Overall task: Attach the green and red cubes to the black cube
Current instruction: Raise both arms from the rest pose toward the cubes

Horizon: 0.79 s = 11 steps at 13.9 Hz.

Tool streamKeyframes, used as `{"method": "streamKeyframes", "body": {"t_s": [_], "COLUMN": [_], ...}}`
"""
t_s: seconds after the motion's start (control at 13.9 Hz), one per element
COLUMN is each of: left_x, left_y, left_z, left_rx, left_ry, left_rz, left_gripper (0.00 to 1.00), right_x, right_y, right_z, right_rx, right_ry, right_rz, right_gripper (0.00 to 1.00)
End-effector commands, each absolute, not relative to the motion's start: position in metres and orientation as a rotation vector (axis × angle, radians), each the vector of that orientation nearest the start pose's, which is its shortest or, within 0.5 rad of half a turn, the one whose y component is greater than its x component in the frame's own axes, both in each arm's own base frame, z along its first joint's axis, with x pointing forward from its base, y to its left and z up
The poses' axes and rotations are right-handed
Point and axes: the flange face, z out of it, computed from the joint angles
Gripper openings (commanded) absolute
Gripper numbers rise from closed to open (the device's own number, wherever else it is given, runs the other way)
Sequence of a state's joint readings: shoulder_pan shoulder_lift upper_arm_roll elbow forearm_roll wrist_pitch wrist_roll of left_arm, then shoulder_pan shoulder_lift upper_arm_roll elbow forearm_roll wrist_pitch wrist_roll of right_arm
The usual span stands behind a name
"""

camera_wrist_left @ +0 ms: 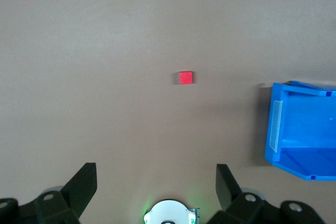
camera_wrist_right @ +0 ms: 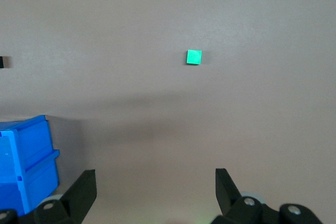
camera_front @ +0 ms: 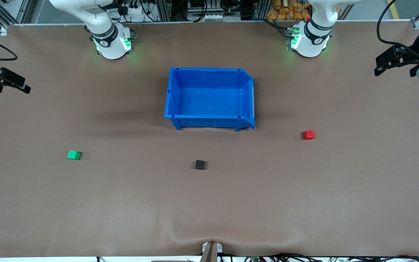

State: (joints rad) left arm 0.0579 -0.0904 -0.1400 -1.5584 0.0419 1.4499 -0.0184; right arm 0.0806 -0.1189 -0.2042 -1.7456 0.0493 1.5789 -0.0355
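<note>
Nearest the camera, small matte black cube sits on brown surface, between green cube and red cube, all well apart. Cubes likely light, rigid; pinch flat side faces. Left gripper and right gripper wait high at the ends, fingers apart, empty.

We see bare table round the green cube, black cube & red cube, all well apart. Only obstacle: blue bin mid-table, farther from the camera than the cubes. Both arms wait at the table ends.
</note>
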Motion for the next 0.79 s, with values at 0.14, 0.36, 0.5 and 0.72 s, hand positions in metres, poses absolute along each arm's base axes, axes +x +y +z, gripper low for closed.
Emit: {"method": "streamKeyframes", "body": {"t_s": [0.14,0.36,0.5,0.72], "left_x": [0.512,0.518,0.521,0.52], "left_y": [-0.043,-0.04,-0.04,-0.041], "left_z": [0.675,0.666,0.661,0.659], "left_rx": [-3.097,-3.099,-3.095,-3.093], "left_ry": [0.126,0.113,0.115,0.105], "left_rz": [0.02,0.044,0.06,0.067], "left_gripper": [1.0,1.0,1.0,1.0], "right_x": [0.513,0.513,0.513,0.513], "right_y": [-0.045,-0.046,-0.047,-0.055], "right_z": [0.611,0.611,0.611,0.611], "right_rx": [-3.106,-3.106,-3.105,-3.101], "right_ry": [0.112,0.117,0.119,0.143], "right_rz": [0.078,0.078,0.078,0.078], "right_gripper": [1.0,1.0,1.0,1.0]}}
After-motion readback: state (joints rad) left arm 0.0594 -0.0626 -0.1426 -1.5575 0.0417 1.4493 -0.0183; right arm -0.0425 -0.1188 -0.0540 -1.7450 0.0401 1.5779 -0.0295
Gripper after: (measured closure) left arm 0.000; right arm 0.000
